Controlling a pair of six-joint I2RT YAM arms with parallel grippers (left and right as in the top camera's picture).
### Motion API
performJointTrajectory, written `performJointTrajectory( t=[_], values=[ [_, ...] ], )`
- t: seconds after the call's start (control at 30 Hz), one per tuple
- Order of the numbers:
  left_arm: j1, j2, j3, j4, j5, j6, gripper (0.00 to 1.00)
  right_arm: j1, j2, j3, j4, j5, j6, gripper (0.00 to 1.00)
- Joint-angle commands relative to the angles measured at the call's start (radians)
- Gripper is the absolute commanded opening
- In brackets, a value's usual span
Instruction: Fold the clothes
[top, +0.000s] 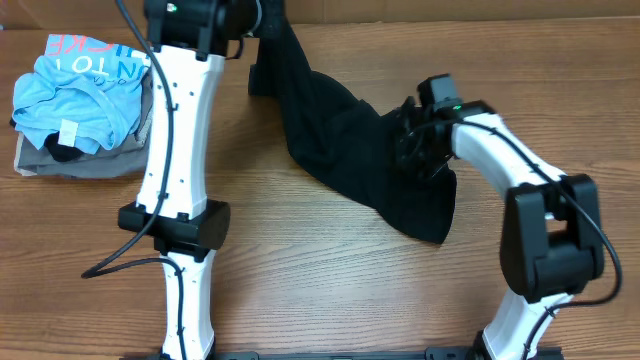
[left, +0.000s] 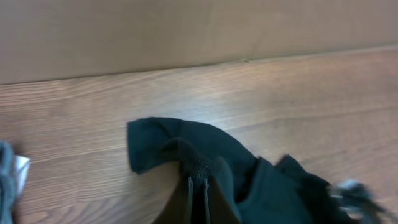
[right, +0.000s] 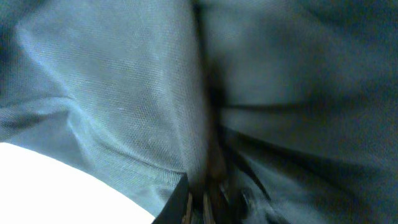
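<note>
The worktop (top: 330, 280) carries the clothes (top: 320, 130), a black garment running as a crumpled band from top centre of the overhead frame down to centre right. It is not spread flat and shows no fold, so I judge the task barely begun. At upper left a blue T-shirt (top: 85, 90) lies on a grey garment (top: 70, 165). My left claw (left: 198, 186) is clamped on the garment's upper end, and my right claw (top: 415, 140) is pinched on its lower bunch.

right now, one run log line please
left gripper: shut on black garment | right gripper: shut on black garment | fold: bunched, not yet folded
</note>
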Motion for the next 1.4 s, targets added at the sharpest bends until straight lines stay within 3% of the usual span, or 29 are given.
performJointTrajectory(
  t=[0.0,0.3,0.53,0.7,0.9,1.27,1.37],
  values=[
    [0.069,-0.106,0.005,0.015,-0.021,0.014,0.04,-0.076,-0.162,0.183,-0.084,-0.002,0.001,0.04],
    [0.156,-0.239,0.005,-0.013,-0.018,0.019,0.04,-0.285,-0.298,0.596,-0.443,0.012,-0.042,0.04],
    [0.156,-0.286,0.005,-0.121,-0.019,0.023,0.04,-0.411,-0.341,0.646,-0.679,0.016,-0.098,0.04],
    [0.156,-0.242,0.003,-0.302,-0.029,0.023,0.04,-0.418,-0.34,0.558,-0.781,0.016,-0.122,0.04],
    [0.154,-0.204,-0.124,-0.302,-0.025,0.031,0.04,-0.417,-0.341,0.331,-0.773,0.015,-0.124,0.04],
    [0.155,-0.194,-0.261,-0.29,-0.071,0.032,0.04,-0.309,-0.342,-0.268,-0.506,-0.154,-0.082,0.05],
    [0.155,-0.194,-0.261,-0.282,-0.071,0.032,0.04,-0.255,-0.342,-0.347,-0.478,-0.158,-0.051,0.28]
  ],
)
